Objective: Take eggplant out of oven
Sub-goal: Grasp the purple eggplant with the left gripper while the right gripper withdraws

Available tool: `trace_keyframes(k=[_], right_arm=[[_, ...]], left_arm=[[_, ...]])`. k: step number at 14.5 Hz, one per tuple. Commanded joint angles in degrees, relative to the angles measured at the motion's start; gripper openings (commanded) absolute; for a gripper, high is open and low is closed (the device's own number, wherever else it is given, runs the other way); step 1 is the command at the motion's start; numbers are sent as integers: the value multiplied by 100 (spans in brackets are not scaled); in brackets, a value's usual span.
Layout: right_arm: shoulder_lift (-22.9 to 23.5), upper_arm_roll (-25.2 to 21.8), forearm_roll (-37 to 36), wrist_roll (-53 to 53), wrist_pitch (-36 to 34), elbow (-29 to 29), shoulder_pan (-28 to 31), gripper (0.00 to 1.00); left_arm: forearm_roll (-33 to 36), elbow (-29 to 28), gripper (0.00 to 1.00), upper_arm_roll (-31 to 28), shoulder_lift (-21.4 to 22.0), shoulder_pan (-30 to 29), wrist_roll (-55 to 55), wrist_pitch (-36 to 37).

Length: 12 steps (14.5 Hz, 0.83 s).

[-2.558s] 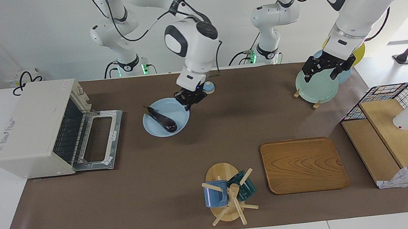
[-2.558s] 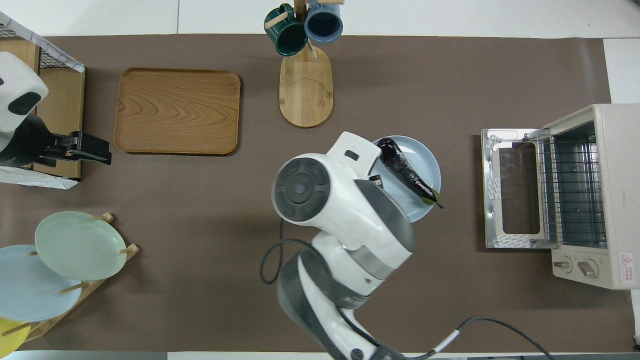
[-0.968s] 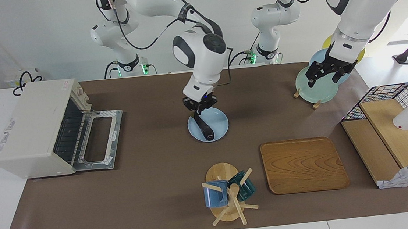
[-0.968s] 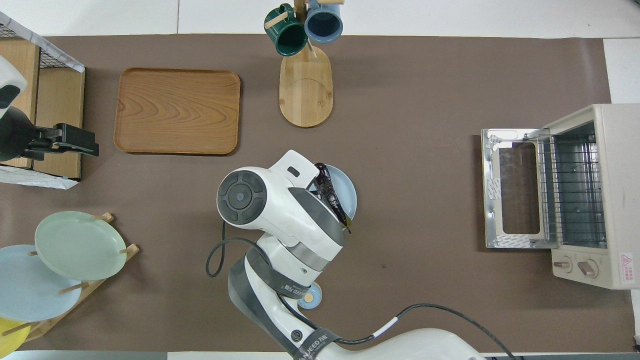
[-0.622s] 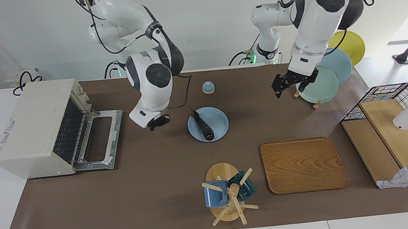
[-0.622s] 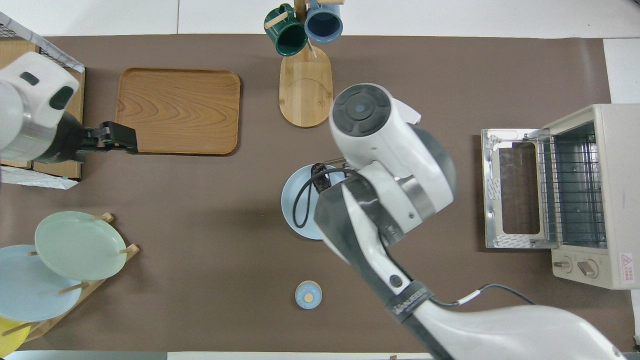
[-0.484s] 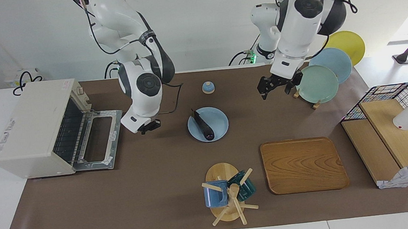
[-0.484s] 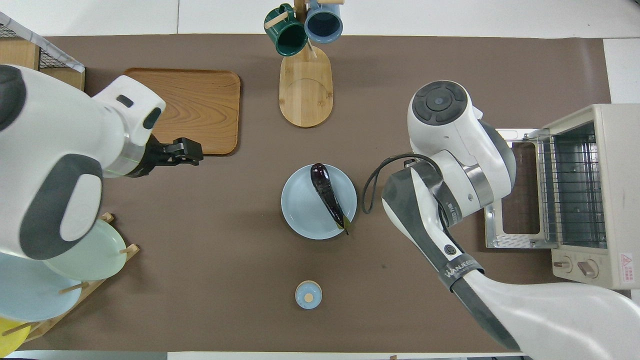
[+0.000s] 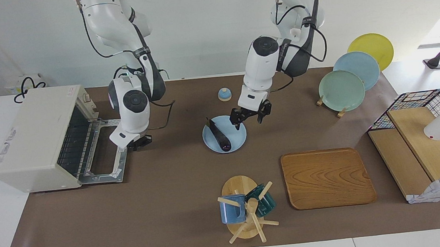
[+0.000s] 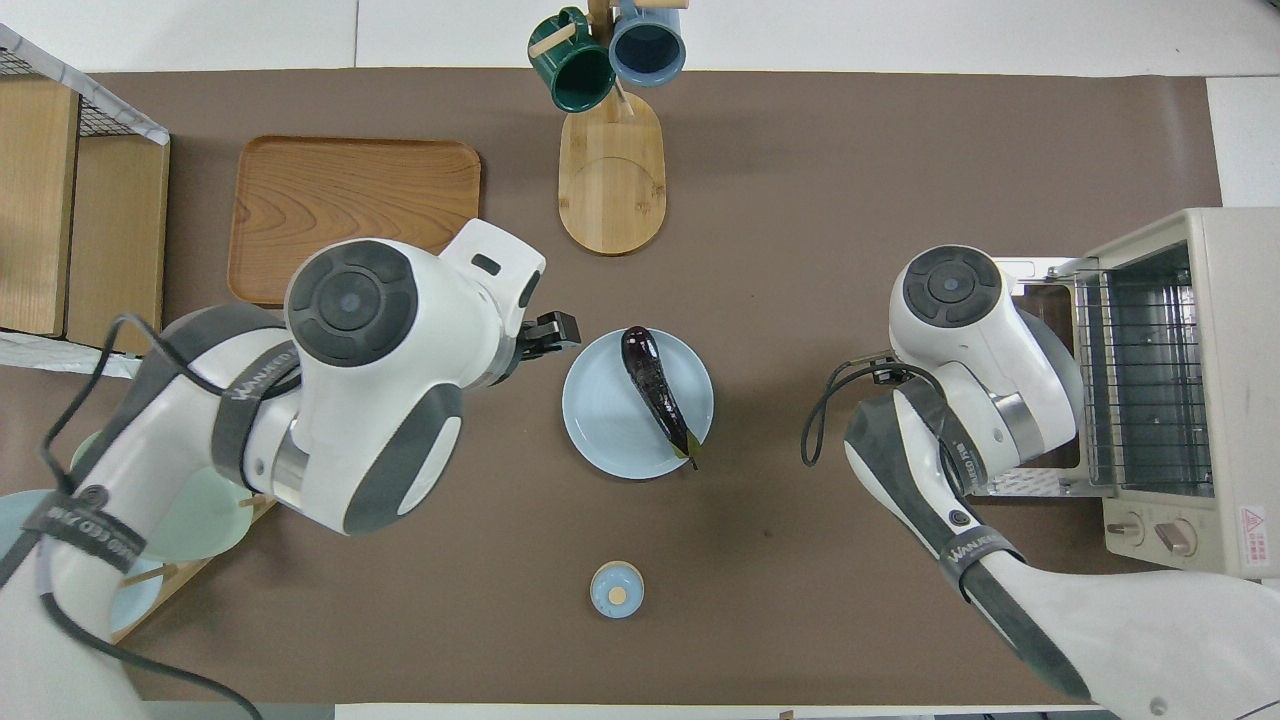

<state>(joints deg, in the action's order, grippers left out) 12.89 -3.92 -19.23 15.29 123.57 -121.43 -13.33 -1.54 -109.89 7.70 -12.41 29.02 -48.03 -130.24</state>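
Observation:
The dark purple eggplant (image 9: 218,134) lies on a light blue plate (image 9: 235,135) at the table's middle; it also shows in the overhead view (image 10: 655,390) on the plate (image 10: 600,425). The cream oven (image 9: 32,138) stands at the right arm's end with its door (image 9: 106,149) folded down and its rack bare (image 10: 1145,385). My left gripper (image 9: 249,119) is open and empty, low over the plate's edge beside the eggplant; its fingers show in the overhead view (image 10: 555,335). My right gripper (image 9: 139,142) hangs by the open door's edge and is hidden under its own wrist in the overhead view.
A small blue bell (image 9: 224,94) sits nearer to the robots than the plate. A mug tree (image 9: 246,210) and a wooden tray (image 9: 326,178) lie farther out. A plate rack (image 9: 342,85) and a wire basket with wooden shelves (image 9: 424,141) stand at the left arm's end.
My right gripper carried the plate with the eggplant to the table's middle, let go and moved to the oven door. My left gripper came from near the wire basket to the plate.

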Motion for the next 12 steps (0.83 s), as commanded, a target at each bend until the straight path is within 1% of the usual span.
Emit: trace_keyframes(k=[1,4,7,9,10,12], right_arm=[[-199,76,-107,-157,202,-276,164,0],[-191,76,-116,-377,228,-276,322,0],[-164,76,-396,-579,176,-171,384,0],[-199,67,-424,-938,-69,92,410,0],[-252,75,-424,-1218,-357,337,515,0],[-392,76,-345,-1755,-999,794,691,0]], left_arm=[[-31,3,100,-101,-401,305,-469,-649],[-22,12,100,-110,-805,569,-838,-1247],[-5,20,99,-110,-964,648,-884,-1407],[30,29,92,-119,-1035,736,-893,-1442],[48,21,86,-119,-1053,736,-893,-1451],[48,20,68,-119,-1053,745,-893,-1443]])
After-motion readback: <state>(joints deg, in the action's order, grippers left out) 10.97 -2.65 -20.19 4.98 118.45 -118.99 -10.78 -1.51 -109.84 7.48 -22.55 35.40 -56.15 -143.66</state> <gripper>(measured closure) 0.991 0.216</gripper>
